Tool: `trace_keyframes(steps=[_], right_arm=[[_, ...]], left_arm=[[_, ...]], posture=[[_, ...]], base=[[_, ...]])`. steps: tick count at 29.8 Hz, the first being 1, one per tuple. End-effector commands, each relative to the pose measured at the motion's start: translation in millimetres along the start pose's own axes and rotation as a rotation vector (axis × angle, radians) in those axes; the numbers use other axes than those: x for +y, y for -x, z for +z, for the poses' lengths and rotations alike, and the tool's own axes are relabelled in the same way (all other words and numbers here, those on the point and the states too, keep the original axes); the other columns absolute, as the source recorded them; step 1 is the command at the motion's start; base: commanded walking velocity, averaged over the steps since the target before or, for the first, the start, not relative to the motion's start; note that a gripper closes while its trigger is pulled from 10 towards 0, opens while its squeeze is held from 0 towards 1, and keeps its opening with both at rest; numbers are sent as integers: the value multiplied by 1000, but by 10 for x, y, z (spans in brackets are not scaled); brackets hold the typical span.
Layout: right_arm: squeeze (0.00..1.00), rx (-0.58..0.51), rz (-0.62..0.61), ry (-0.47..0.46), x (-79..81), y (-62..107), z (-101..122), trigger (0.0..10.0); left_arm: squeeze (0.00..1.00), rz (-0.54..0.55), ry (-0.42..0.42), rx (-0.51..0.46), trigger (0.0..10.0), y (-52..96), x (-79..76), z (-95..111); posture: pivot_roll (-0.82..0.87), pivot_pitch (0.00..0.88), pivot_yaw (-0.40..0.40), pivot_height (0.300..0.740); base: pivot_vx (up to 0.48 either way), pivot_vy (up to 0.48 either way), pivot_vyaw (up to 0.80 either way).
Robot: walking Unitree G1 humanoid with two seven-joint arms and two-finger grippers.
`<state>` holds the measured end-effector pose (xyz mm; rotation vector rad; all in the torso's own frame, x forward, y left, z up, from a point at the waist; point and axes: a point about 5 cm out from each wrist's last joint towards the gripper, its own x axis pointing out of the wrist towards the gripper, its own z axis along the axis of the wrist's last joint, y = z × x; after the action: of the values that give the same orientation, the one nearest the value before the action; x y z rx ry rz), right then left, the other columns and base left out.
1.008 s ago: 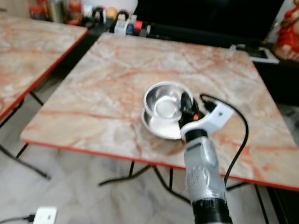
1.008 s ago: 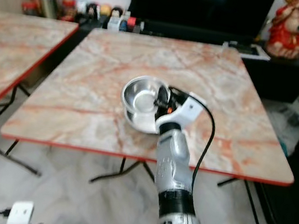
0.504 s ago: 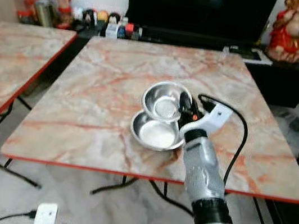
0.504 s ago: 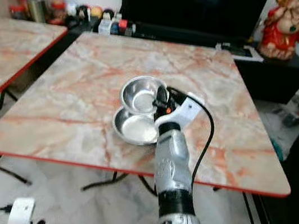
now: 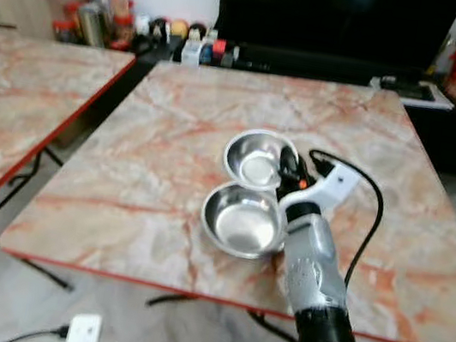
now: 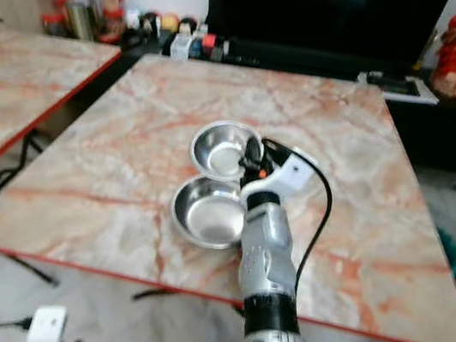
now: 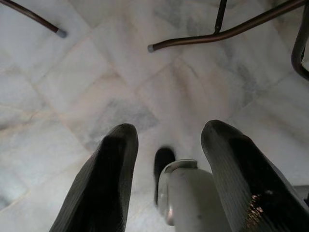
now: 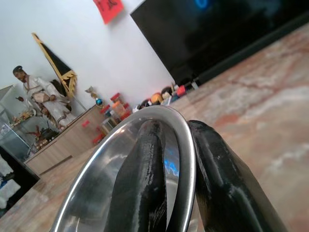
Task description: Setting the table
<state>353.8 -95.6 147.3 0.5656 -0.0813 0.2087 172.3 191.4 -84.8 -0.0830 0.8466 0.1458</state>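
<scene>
Two steel bowls: the near bowl point(image 5: 242, 221) resting on the desk, the far bowl point(image 5: 255, 156) held above it, rim-pinched by the right gripper point(image 5: 286, 165) jaws. Earlier they overlapped; now they looked side by side. Left gripper point(image 7: 169, 159) jaws spread above floor.

- Both bowls I see are polished steel: upper bowl point(image 5: 255, 156) and lower bowl point(image 5: 242, 220), mirror-glossy.
- Table point(image 5: 174, 128): marble-look top, smooth, slight sheen, red edge.
- Right gripper point(image 8: 186, 164) fingers: matt black, look rubbery.
- Arm point(image 5: 310, 266): brushed silver metal.
- Floor point(image 7: 96, 72): smooth pale marble tile.
</scene>
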Motion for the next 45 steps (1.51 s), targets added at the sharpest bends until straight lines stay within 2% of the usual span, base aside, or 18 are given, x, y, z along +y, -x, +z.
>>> trace_keyframes(steps=[1, 7, 11, 16, 17, 25, 36, 45], right_arm=[[0, 17, 30, -16, 132, 3, -64, 10000], [0, 36, 16, -12, 105, 44, -117, 10000], [0, 57, -46, -28, 36, 103, -231, 10000], [0, 80, -72, -18, 1, 103, -284, 10000], [0, 98, -93, -14, -52, 101, -324, 10000], [0, 141, -159, -14, -167, 99, -417, 10000], [0, 175, -169, -17, -152, 106, -529, 10000], [0, 172, -238, -7, -265, 149, -524, 10000]], left_arm=[[0, 37, 3, 12, 10000, 18, 149, -23], [0, 37, 2, 15, 10000, 24, 160, -38], [0, 34, -4, 32, 10000, 53, 200, -109], [0, 35, -9, 43, 10000, 77, 222, -166], [0, 35, -10, 53, 10000, 95, 229, -214], [0, 38, -7, 67, 10000, 132, 254, -296], [0, 44, -5, 64, 10000, 145, 301, -303], [0, 31, -4, 64, 10000, 140, 300, -291]], posture=[[38, 0, 35, 740], [40, 0, 37, 740], [48, 0, 48, 740], [55, 0, 49, 740], [65, 0, 47, 740], [80, 0, 43, 740], [95, 13, 46, 740], [97, 13, 50, 740]], base=[[0, 0, 0], [0, 0, 0], [0, 0, 0], [0, 0, 0], [0, 0, 0], [0, 0, 0], [0, 0, 0], [0, 0, 0]])
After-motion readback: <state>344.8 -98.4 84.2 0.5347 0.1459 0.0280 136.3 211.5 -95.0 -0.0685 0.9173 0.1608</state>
